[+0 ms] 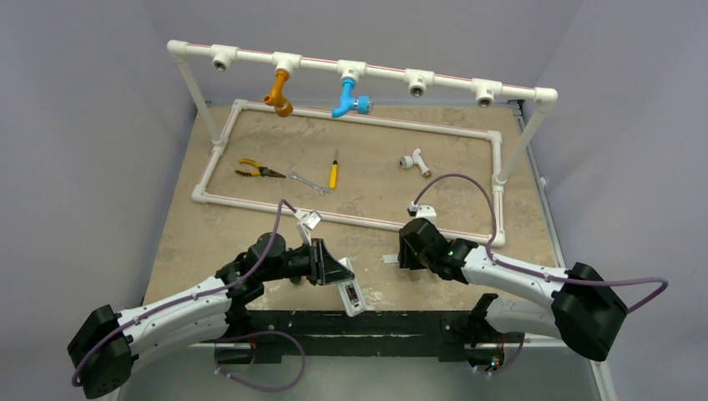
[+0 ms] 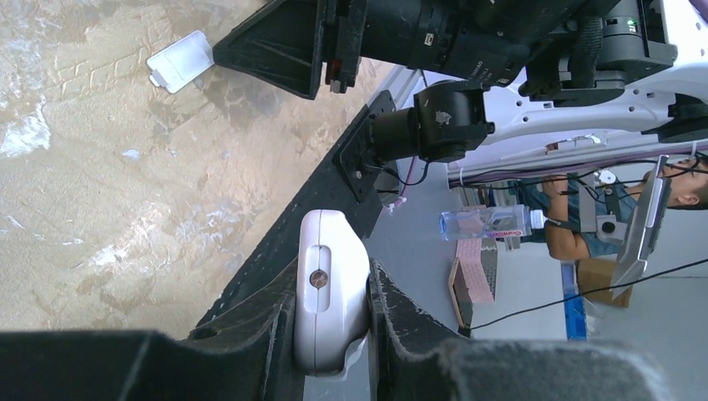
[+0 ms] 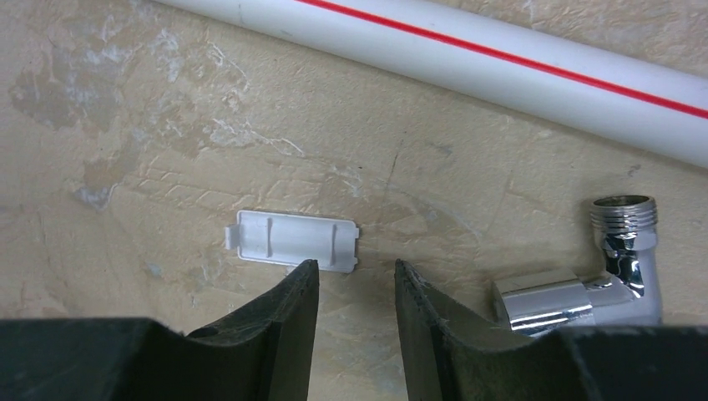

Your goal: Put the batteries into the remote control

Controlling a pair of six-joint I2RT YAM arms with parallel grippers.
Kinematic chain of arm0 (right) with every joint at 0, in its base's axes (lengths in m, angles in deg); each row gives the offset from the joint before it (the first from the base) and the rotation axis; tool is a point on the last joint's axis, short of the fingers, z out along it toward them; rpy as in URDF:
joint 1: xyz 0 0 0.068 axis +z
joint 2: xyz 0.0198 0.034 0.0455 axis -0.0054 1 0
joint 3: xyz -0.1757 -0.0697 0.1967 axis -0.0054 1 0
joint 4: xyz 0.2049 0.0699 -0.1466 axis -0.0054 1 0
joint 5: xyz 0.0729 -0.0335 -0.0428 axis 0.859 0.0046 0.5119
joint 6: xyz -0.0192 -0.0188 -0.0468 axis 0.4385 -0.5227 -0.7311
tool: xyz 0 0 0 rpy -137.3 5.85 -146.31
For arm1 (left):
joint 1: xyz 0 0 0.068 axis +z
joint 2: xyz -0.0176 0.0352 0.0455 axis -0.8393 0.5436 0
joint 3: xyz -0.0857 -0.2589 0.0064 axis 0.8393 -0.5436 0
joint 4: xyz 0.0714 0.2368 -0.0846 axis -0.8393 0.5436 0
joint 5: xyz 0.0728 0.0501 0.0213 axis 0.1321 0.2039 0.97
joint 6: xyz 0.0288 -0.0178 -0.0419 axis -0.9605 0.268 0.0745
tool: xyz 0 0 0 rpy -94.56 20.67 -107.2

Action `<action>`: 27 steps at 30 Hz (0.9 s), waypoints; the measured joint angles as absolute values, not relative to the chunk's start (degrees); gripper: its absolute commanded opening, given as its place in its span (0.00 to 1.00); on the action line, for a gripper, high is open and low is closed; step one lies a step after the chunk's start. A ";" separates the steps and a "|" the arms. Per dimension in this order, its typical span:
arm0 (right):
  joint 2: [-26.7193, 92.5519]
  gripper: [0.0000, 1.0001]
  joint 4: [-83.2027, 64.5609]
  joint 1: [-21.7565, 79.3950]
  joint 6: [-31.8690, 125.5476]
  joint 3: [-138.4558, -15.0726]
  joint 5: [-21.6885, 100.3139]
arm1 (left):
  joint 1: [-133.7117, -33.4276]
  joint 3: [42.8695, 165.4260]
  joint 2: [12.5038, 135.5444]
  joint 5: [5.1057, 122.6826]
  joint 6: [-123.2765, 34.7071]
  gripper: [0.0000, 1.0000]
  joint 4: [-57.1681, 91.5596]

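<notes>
Left gripper (image 2: 331, 276) pinches white oblong plastic remote control (image 1: 351, 296) at the near table (image 1: 250, 225) edge, long axis 11-to-5 o'clock overhead, 8 o'clock from right gripper (image 3: 355, 276), spread empty beside small flat white cover (image 3: 292, 241); batteries visible in remote

On the tan table (image 1: 209, 242), a white pipe frame (image 1: 359, 69): a rectangle lying flat, with a raised rail across the far end. Hanging from that rail, an orange fitting (image 1: 280, 93) and, to its right, a blue tap (image 1: 346, 98). Inside the rectangle, yellow-handled pliers (image 1: 255, 170), just beside them a silver wrench (image 1: 307, 183), then a yellow-handled screwdriver (image 1: 334, 173); well apart to the right, a white pipe tee (image 1: 413, 160). Outside the near red-striped pipe (image 3: 467, 50), a small flat white cover (image 3: 294, 241), ribbed face up, and near it a chrome tap fitting (image 3: 601, 280) on its side.
</notes>
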State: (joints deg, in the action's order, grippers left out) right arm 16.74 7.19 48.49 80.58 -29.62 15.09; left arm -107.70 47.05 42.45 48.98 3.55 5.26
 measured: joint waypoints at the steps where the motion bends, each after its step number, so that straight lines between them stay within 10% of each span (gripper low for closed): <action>1: 17.11 0.37 6.73 48.47 80.30 -29.62 15.53 | -107.70 47.05 42.43 48.98 3.55 0.00 5.26; 11: 16.67 0.11 2.57 48.33 75.49 -29.62 16.14 | -107.70 47.05 42.87 48.80 3.55 0.00 5.26; 27: 26.31 0.04 -0.05 46.80 73.43 -32.83 16.82 | -107.70 47.05 40.24 48.85 3.71 0.00 5.37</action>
State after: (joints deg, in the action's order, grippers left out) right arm 26.31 -0.05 46.80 73.43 -32.83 16.82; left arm -107.70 47.05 40.24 48.85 3.71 5.37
